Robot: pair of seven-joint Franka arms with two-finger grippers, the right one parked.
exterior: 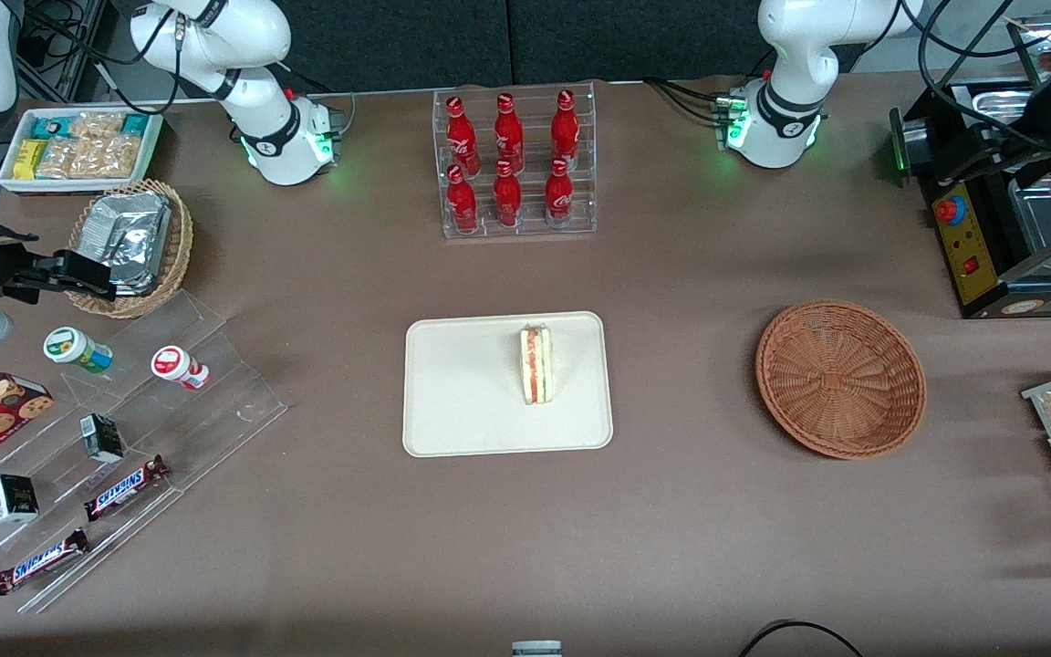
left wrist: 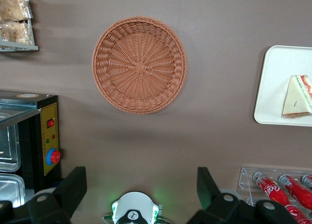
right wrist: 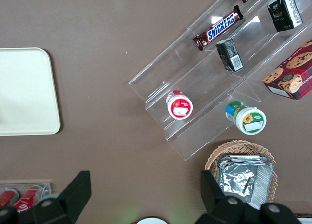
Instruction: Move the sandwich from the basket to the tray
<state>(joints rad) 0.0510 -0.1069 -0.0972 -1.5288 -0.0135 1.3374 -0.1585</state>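
1. Covering the table (exterior: 671, 511) in the front view is a matte brown sheet, with dark panels above its farthest edge. The sandwich (exterior: 536, 365), a pale wedge striped red-orange and green, stands on the flat cream tray (exterior: 452, 401) of rounded corners and low rim. The round reddish-brown wicker basket (exterior: 840, 379) lies well apart, toward the working arm's end, with nothing in it. A clear rack (exterior: 518, 164) of red bottles stands farther from the camera than the tray. A black oven (exterior: 1000, 210) stands at the working arm's end, farther from the camera than the basket.

2. Seen from the left wrist, the gripper (left wrist: 141, 190) hovers high above the bare table, its two dark fingers (left wrist: 72, 185) spread wide and holding nothing. The basket (left wrist: 139, 65) shows a radial weave. The sandwich (left wrist: 297, 98) rests on the tray (left wrist: 273, 82).

3. Seen from the right wrist, a tray corner (right wrist: 24, 92) lies near a stepped clear stand (right wrist: 204, 87) with snack bars and small tubs.
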